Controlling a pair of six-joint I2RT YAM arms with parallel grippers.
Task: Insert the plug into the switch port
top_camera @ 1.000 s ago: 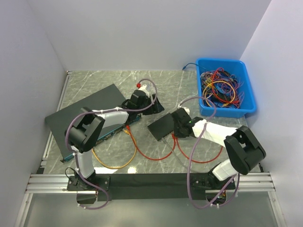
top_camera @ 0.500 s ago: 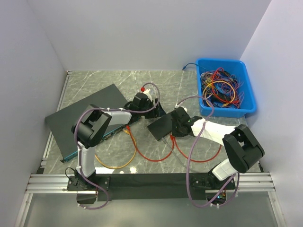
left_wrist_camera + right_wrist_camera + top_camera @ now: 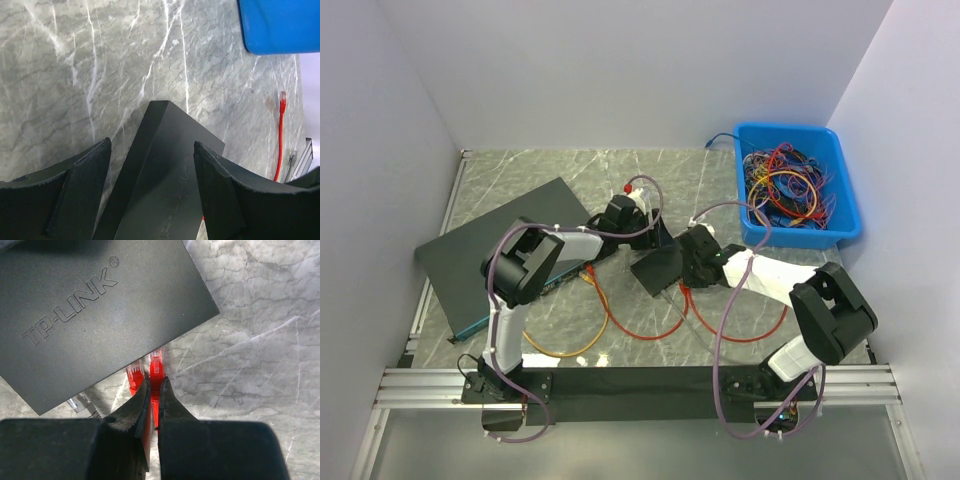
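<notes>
Claws of two robot arms meet at a black TP-LINK switch (image 3: 100,315) on a grey marble bench (image 3: 260,315). The right claw (image 3: 154,382) is pressed together, pinching a red plug (image 3: 156,365) whose tip reaches the switch's edge directly ahead of the claw; whether it has entered a port cannot be told. The left claw (image 3: 151,146) stands spread, one finger either side of the switch's corner.

On table (image 3: 620,170), switch (image 3: 658,268) left of bin (image 3: 800,236), plug (image 3: 156,364) seemingly touching switch edge
</notes>
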